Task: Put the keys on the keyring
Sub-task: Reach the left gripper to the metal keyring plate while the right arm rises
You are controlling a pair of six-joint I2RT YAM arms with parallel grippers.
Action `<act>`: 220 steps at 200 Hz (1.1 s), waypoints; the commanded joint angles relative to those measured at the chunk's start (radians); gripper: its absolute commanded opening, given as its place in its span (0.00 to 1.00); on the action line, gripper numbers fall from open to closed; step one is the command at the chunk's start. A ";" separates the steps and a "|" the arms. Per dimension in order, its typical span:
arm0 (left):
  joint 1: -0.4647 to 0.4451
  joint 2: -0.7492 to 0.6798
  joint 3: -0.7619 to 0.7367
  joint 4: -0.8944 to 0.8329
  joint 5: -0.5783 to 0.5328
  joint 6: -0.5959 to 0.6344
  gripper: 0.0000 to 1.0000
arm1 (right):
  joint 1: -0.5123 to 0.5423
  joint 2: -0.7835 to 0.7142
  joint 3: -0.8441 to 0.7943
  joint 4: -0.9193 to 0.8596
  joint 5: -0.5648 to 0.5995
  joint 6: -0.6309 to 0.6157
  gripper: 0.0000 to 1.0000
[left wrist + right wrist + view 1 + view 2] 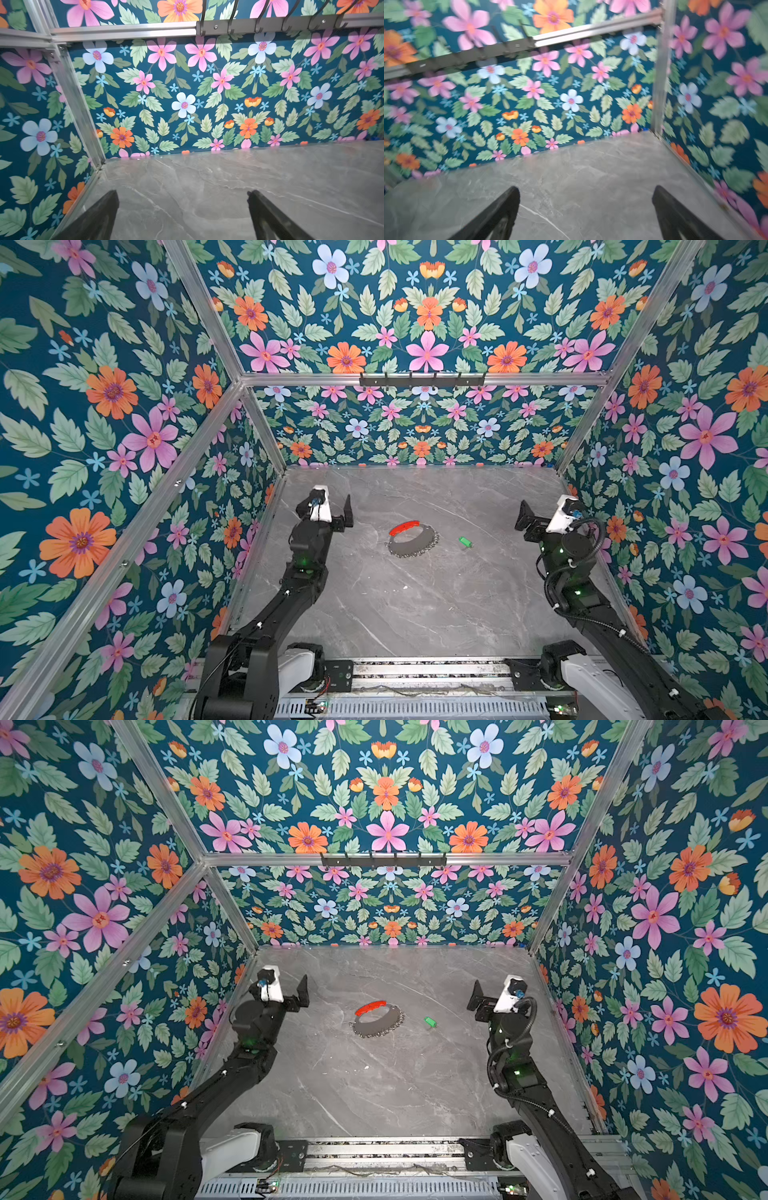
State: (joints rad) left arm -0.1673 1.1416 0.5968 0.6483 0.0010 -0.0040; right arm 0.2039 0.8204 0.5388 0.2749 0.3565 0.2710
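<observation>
Hovering pre-grasp, left gripper (182, 194) and right gripper (586, 188) both gaped empty. Next move likely meant pinching the keyring beside the green key.

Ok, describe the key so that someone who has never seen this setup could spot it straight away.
Start at the grey marble table and find the large grey keyring with a red segment, lying near the middle. Just to its right in both top views, apart from it, lies the key. It is the only bright green thing on the table, and far smaller than the ring.
</observation>
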 commanded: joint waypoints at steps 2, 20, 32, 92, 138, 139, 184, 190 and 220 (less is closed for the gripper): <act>-0.006 -0.010 0.116 -0.443 -0.014 -0.152 1.00 | 0.000 0.002 -0.009 -0.428 0.230 0.386 0.99; -0.005 -0.027 0.181 -0.565 -0.005 -0.198 1.00 | -0.009 -0.006 -0.100 -0.310 0.056 0.355 0.99; -0.005 -0.044 0.191 -0.585 0.009 -0.196 1.00 | -0.009 0.008 -0.132 -0.287 -0.015 0.374 0.99; 0.005 -0.030 0.166 -0.475 -0.099 -0.519 1.00 | 0.009 0.089 -0.222 -0.013 -0.263 0.323 0.96; -0.211 0.221 0.338 -0.485 -0.027 -0.279 0.93 | 0.009 0.118 -0.214 0.003 -0.327 0.327 0.97; -0.218 0.228 0.345 -0.490 -0.030 -0.266 0.93 | 0.009 0.118 -0.214 0.003 -0.329 0.327 0.97; -0.394 0.405 0.384 -0.431 0.143 0.308 0.90 | 0.010 0.129 -0.210 0.007 -0.349 0.317 0.96; -0.403 0.417 0.377 -0.415 0.167 0.373 0.88 | 0.009 0.132 -0.212 0.010 -0.348 0.315 0.96; -0.409 0.477 0.368 -0.358 0.335 0.597 0.63 | 0.009 0.156 -0.203 0.018 -0.357 0.313 0.96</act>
State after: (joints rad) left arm -0.5762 1.5829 0.9588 0.2146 0.1665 0.2882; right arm 0.2131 0.9634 0.3264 0.2577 0.0128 0.5903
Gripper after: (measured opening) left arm 0.731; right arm 0.963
